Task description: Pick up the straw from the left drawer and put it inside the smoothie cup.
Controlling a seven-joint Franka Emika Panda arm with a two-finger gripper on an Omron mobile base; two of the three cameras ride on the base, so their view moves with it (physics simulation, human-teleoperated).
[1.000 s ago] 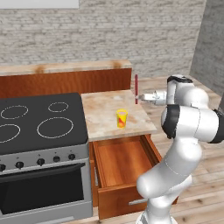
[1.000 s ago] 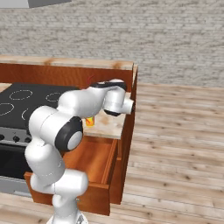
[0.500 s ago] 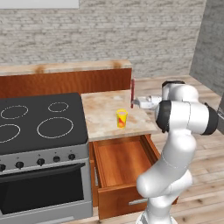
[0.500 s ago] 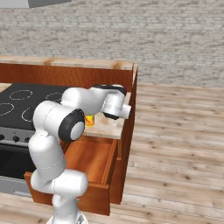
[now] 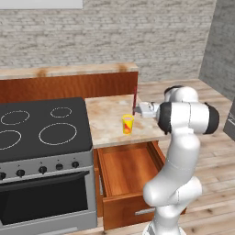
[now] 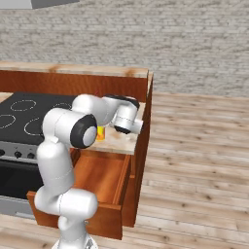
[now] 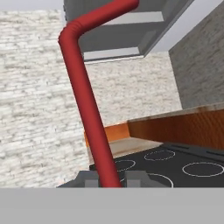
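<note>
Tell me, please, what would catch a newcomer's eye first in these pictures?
Most striking is the dark red straw, held upright in the shut claw above the marble counter, just right of the yellow smoothie cup. Below the counter, the left drawer stands pulled open, beside the black stove.

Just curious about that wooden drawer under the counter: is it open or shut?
Open. The left drawer is pulled out below the counter, its bare wooden inside showing from both base views.

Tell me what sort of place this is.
A kitchen, rendered: a black stove top with an oven below, a stone counter over an open wooden drawer, and brick walls.
</note>
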